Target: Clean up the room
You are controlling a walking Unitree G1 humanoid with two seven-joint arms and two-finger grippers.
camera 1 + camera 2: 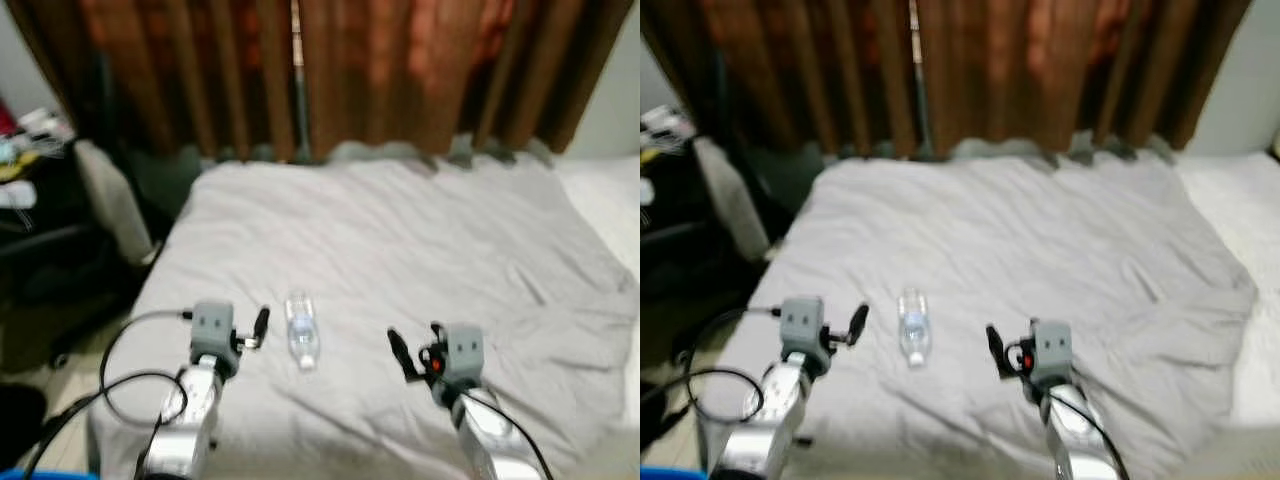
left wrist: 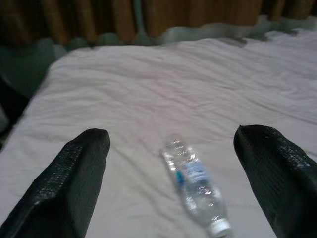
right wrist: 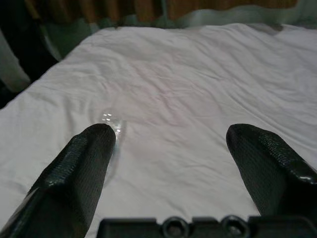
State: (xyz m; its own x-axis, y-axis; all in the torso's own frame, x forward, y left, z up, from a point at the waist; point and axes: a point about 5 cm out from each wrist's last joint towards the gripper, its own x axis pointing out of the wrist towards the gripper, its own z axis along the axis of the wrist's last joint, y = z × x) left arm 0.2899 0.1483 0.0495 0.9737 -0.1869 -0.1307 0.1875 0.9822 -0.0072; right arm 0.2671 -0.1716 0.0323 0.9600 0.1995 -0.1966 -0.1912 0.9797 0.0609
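Observation:
A clear plastic water bottle (image 1: 301, 340) with a white cap lies on its side on the grey bedsheet (image 1: 400, 240), near the bed's front edge. Both arms are held over that edge, one on each side of the bottle. My left gripper (image 1: 256, 330) hovers just left of the bottle, open. In the left wrist view the bottle (image 2: 195, 191) lies between and a little ahead of its black fingers (image 2: 74, 178). My right gripper (image 1: 415, 345) is further to the bottle's right, also open and holding nothing. In the right wrist view the bottle (image 3: 111, 121) peeks past one fingertip.
Brown curtains (image 1: 330, 70) hang behind the bed. A dark chair with a pale cloth (image 1: 110, 200) and a cluttered desk (image 1: 25, 140) stand left of the bed. White bedding (image 1: 610, 200) lies to the right. Black cables (image 1: 120, 380) loop off my left arm.

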